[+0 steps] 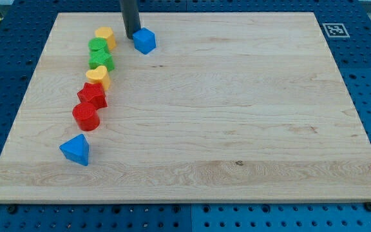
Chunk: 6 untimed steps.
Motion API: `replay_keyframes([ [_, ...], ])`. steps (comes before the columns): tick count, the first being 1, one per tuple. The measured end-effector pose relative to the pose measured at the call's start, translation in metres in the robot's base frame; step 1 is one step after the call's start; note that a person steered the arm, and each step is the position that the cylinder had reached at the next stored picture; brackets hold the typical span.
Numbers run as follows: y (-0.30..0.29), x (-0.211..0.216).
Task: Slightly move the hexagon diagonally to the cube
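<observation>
Nearest the view's bottom: blue wedge [75, 149], alone on the board [237, 129]. At its 1 o'clock a column runs away from the camera: red cylinder [85, 116], red star [93, 95], yellow heart [98, 77], green star [101, 60], green block [97, 45], yellow block [105, 36].

Farthest: blue cube [144, 40], with my tip [132, 36] touching or just beside it at its 9 o'clock. No pincer on this rig, only the rod.

The hexagon is the yellow block at the column's far end. Judgement: contact looks made. Next move: from the blue cube's 9 o'clock side, push it briefly toward 4 o'clock.
</observation>
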State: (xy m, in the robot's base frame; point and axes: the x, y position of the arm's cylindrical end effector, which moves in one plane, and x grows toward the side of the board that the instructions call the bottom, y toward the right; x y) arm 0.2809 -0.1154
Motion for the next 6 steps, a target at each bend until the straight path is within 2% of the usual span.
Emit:
replay_keyframes([
  [1,0.011,0.011],
  [2,0.055,0.011],
  [3,0.071,0.003],
  [4,0.039,-0.034],
  [6,-0.083,-0.05],
])
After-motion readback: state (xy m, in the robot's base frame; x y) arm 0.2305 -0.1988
